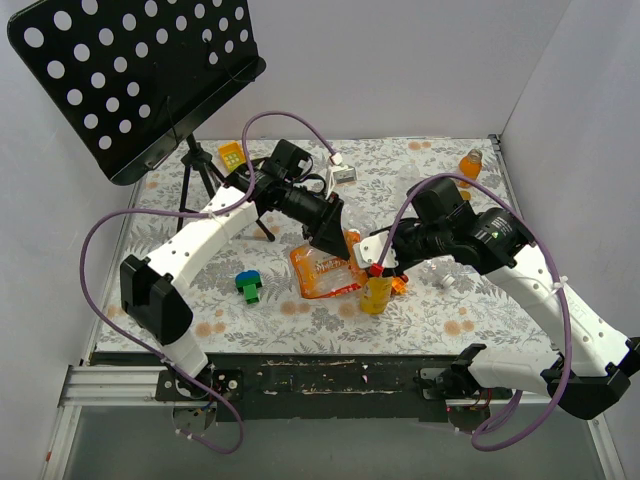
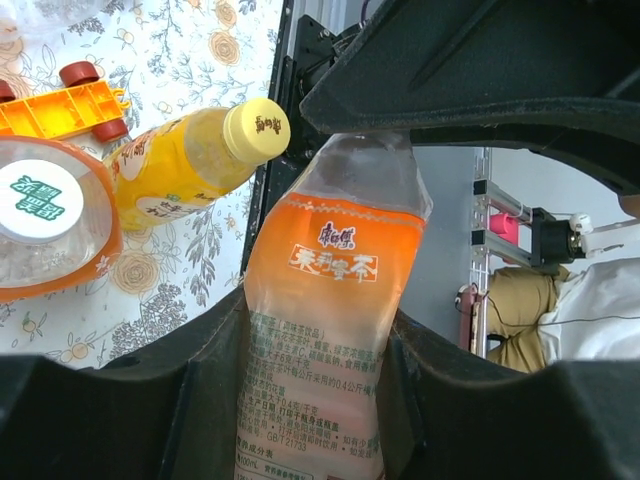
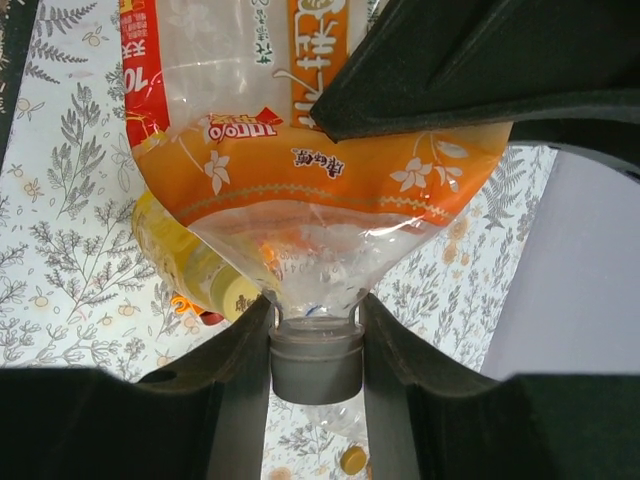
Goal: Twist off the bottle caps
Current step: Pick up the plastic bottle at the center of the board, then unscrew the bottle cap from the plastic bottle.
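Grip at both ends: my left gripper [image 2: 320, 345] clamped on body of clear plastic drink bottle with orange label [image 2: 315, 260], my right gripper [image 3: 317, 335] closed on its greyish round screw cap [image 3: 317, 368]. Bottle is held up over middle of flowered table [image 1: 450, 320]. That cap shows only in right wrist view; in left wrist view my right fingers hide it. Left wrist view plainly shows yellow cap [image 2: 257, 130] on yellow bottle [image 2: 170, 170] just beside. Overhead view alone shows green-and-blue block [image 1: 248, 285], left of middle, toward near edge.

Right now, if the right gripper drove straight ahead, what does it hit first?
The orange-labelled bottle: the right gripper is shut on its cap, so the shoulder lies directly ahead. Beyond it, unclear.
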Tool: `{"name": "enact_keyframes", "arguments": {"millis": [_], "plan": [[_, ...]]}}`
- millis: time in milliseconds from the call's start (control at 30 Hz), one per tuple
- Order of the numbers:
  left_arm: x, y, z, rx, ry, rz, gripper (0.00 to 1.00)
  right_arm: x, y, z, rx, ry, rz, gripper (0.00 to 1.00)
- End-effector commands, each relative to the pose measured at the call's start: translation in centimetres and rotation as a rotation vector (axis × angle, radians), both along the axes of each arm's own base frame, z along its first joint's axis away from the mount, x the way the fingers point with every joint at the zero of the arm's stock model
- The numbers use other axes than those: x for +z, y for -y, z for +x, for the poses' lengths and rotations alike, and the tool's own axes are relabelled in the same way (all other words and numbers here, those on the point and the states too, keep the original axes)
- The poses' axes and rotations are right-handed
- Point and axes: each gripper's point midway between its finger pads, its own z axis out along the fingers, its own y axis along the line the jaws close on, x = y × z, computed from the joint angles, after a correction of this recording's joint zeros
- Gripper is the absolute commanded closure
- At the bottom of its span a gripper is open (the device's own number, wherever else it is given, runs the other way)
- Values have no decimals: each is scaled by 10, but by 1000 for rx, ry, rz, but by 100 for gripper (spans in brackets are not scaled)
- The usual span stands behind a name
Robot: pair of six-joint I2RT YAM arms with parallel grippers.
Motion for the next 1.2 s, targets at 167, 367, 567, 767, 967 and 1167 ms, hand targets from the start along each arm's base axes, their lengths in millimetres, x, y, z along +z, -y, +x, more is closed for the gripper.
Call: {"name": "enact_keyframes", "arguments": {"millis": [167,367,567,767,967,1167], "plan": [[31,-17,8,167,293,-90,100,57,-13,12,-28,103,196,13],[53,-33,-2,234,428,-169,100,83,-6,5,-49,66,301,11],[74,-58,-10,335,637,-276,100,134,11,31,-328,11,555,2],[81,-92,2,553,862,-329,100,116,-2,16,-331,-406,732,4],[76,-97,8,604,879,-332,100,108,-7,27,-351,-495,751,5],[76,-97,13,598,921,-311,100,120,-12,23,-287,-581,763,5]]}}
